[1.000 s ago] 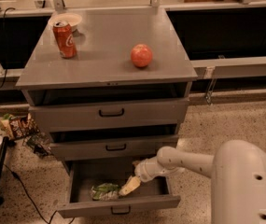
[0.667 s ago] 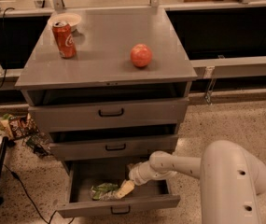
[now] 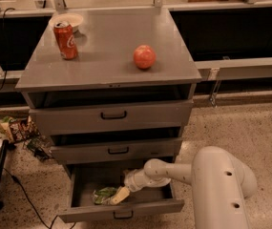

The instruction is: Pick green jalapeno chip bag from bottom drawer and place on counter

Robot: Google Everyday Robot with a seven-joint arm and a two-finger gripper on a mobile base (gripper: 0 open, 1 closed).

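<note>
The bottom drawer [image 3: 121, 213] of the grey cabinet stands pulled open. The green jalapeno chip bag [image 3: 104, 194] lies crumpled on the drawer's floor, left of the middle. My gripper [image 3: 119, 195] reaches down into the drawer from the right on the white arm, its tip right against the bag's right end. The counter [image 3: 107, 51] is the cabinet's flat grey top, above the two upper drawers.
A red soda can [image 3: 66, 40] and a white bowl [image 3: 68, 19] stand at the counter's back left, a red apple [image 3: 144, 57] near its middle right. Brown-and-green snack packets [image 3: 17, 128] and black cables lie on the floor to the left. The middle drawer overhangs the open one.
My arm has pushed further left and down into the bottom drawer, bringing the gripper up to the green bag. The bag has hardly shifted.
</note>
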